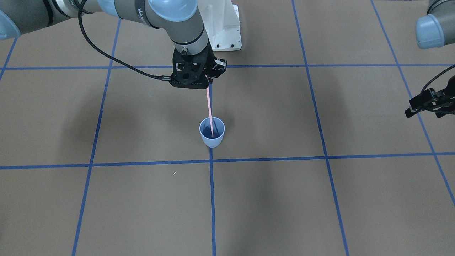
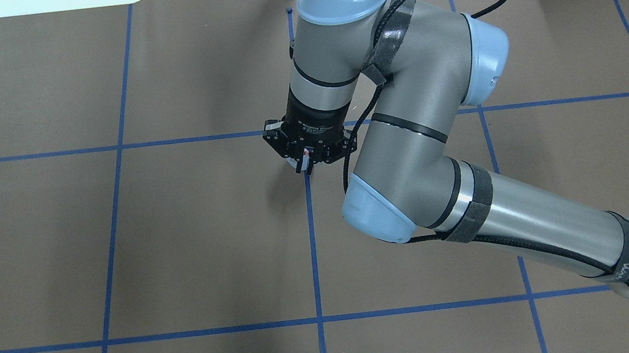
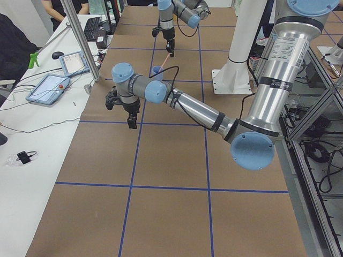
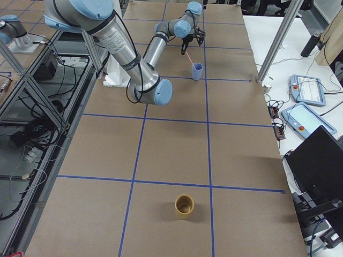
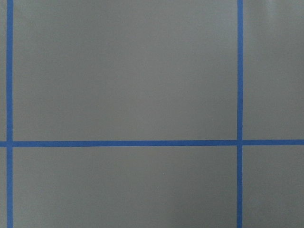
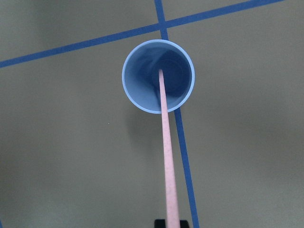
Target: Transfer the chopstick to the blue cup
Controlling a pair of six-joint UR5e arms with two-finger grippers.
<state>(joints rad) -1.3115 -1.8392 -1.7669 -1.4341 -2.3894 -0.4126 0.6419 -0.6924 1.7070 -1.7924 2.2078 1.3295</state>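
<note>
My right gripper [image 1: 207,79] is shut on the top end of the pale-pink chopstick [image 1: 209,106], which hangs nearly upright. Its lower end sits inside the opening of the light-blue cup [image 1: 212,137]. From the right wrist, the chopstick [image 6: 167,142] runs down to a tip inside the blue cup [image 6: 137,90], which stands upright on a tape line. In the overhead view the right gripper [image 2: 306,165] covers the cup. My left gripper [image 1: 408,108] hovers open and holds nothing at the table's far side, well away from the cup.
A tan cup [image 4: 184,205] stands alone at the table's right end. The robot's white base [image 1: 225,28] sits behind the blue cup. Blue tape lines grid the brown table cover [image 5: 123,71]. Tablets and cables lie on the white bench [image 3: 51,85].
</note>
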